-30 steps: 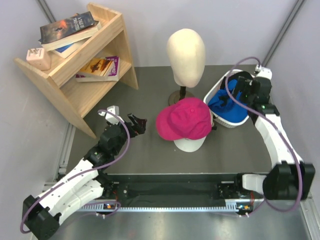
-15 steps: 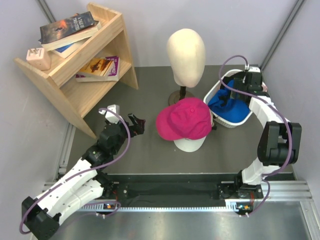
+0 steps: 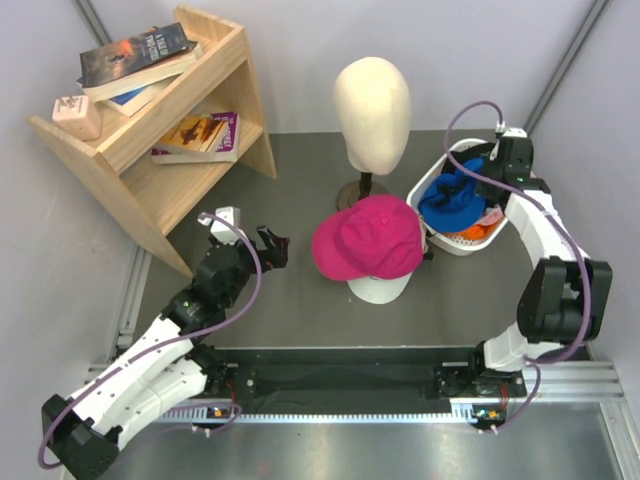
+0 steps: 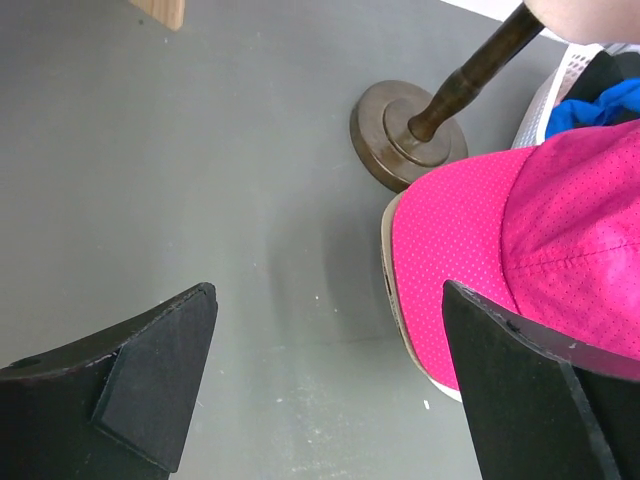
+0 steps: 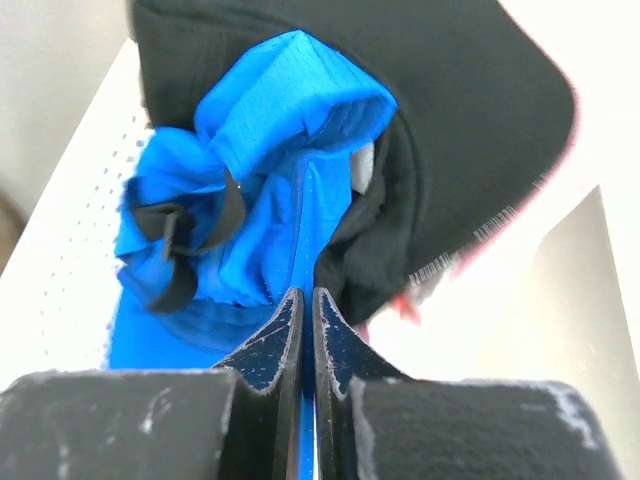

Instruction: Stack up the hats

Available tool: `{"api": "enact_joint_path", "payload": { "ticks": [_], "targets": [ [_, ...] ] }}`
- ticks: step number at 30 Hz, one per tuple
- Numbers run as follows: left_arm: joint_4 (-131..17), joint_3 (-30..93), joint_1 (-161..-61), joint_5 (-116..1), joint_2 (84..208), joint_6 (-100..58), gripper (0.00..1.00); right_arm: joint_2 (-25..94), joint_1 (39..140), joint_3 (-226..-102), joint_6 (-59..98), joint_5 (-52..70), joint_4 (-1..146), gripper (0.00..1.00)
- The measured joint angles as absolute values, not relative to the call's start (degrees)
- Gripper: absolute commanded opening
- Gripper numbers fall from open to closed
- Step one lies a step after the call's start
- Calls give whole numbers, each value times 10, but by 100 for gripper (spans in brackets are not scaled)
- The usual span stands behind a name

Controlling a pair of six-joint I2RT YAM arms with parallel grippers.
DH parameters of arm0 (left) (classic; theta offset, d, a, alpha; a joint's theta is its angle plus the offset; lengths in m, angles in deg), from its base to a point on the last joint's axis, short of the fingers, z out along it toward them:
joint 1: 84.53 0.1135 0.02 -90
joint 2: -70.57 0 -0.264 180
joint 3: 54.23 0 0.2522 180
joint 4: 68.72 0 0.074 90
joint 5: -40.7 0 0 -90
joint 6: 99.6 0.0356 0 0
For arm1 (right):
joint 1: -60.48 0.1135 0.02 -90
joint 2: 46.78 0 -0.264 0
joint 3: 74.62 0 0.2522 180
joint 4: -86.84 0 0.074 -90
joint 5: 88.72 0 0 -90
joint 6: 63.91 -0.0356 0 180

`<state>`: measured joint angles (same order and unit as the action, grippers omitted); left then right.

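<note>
the right gripper [image 5: 307, 300] is pinched tight on the blue hat [image 3: 452, 203] over the basket [image 3: 478, 240]; the magenta hat [image 3: 368, 238] sits just to its left, with the left gripper [image 3: 272, 245] spread apart beyond.

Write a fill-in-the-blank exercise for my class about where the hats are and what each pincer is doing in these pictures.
1. The right pincer is shut on a hat whose colour is ____.
2. The magenta cap rests on top of another cap whose colour is ____.
3. The left pincer holds nothing, and its jaws stand ____.

Missing words: blue; white; open.
</note>
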<state>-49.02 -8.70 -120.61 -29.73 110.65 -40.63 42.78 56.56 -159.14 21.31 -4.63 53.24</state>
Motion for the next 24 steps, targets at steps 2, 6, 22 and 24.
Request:
{"api": "enact_joint_path", "payload": {
  "ticks": [2, 6, 22, 24],
  "targets": [
    [-489, -75, -1206, -299, 1118, -392, 94, 394, 566, -1604, 206, -45, 503, 0],
    [-489, -31, -1206, -311, 1164, -359, 89, 317, 566, -1646, 194, -38, 450, 0],
    [-549, 238, -1501, -214, 1381, -151, 90, 176, 805, -1759, 109, -103, 404, 0],
    [-569, 268, -1548, -190, 1414, -109, 91, 176, 831, -1759, 94, -117, 404, 0]
  ]
}}
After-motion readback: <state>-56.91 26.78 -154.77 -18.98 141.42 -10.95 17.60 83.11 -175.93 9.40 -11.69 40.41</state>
